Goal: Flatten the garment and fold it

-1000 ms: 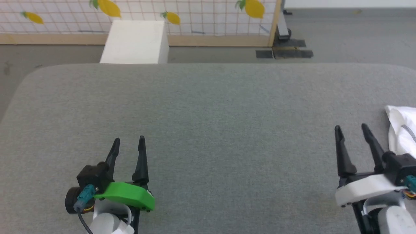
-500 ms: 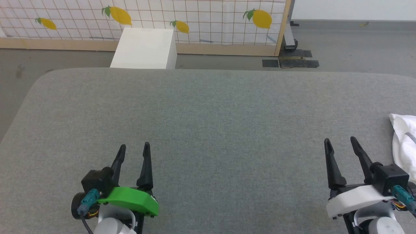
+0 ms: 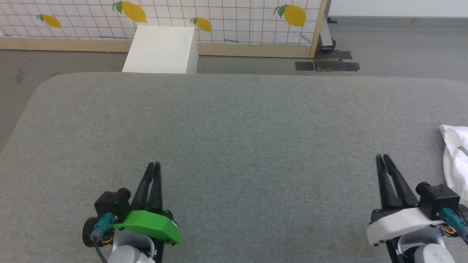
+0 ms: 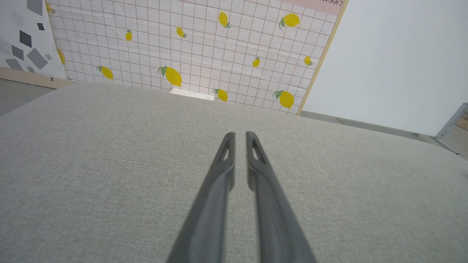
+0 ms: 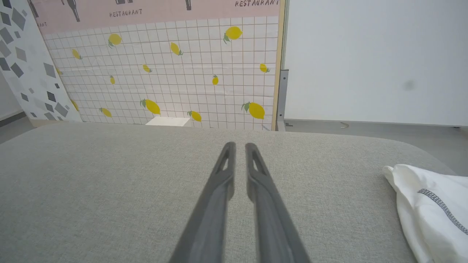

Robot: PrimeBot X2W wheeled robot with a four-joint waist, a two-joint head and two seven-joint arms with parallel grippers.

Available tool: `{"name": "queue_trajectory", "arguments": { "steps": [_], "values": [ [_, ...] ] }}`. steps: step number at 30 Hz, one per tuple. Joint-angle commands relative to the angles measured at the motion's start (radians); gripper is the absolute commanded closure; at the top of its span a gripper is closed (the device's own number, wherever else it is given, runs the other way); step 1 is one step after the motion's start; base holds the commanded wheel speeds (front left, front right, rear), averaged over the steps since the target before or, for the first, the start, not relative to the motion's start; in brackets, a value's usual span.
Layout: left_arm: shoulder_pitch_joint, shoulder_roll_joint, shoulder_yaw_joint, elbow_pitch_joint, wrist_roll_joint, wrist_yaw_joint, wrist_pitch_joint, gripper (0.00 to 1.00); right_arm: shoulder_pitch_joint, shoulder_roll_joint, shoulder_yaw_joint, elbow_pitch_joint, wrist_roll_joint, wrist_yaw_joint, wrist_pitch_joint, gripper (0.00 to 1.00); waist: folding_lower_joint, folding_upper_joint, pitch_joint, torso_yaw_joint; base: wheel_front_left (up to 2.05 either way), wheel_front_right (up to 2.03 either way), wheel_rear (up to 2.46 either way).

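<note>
Garment [image 3: 457, 146] lies right of right gripper [image 3: 382, 157], apparently apart.

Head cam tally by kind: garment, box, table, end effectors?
Garment: 1, white thin-fabric shirt with a dark grey stitched seam, at the table's right edge
Box: 1, white rectangular box, beyond the far edge
Table: 1, grey fabric-covered table
End effector: 2, left end effector and right end effector, both shut, empty
Total: 5

Garment [image 3: 457, 153] at table's [image 3: 234, 138] right edge, right of right claw [image 3: 382, 157]; box [image 3: 161, 49] behind table.
</note>
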Motion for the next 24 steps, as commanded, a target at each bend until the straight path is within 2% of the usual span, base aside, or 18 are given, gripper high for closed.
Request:
{"name": "queue_trajectory", "arguments": {
  "steps": [1, 24],
  "values": [
    [0.000, 0.000, 0.000, 0.000, 0.000, 0.000, 0.000, 1.00, 0.000, 0.000, 0.000, 0.000, 0.000, 0.000, 0.000, 1.00, 0.0000, 0.0000, 0.000, 0.000, 0.00, 0.00, 0.00],
    [0.008, 0.000, 0.008, -0.021, 0.025, 0.005, 0.023, 1.00, 0.002, 0.000, 0.007, -0.008, -0.007, 0.000, 0.015, 1.00, 0.0000, 0.0000, -0.005, -0.002, 0.00, 0.00, 0.00]
  ]
}}
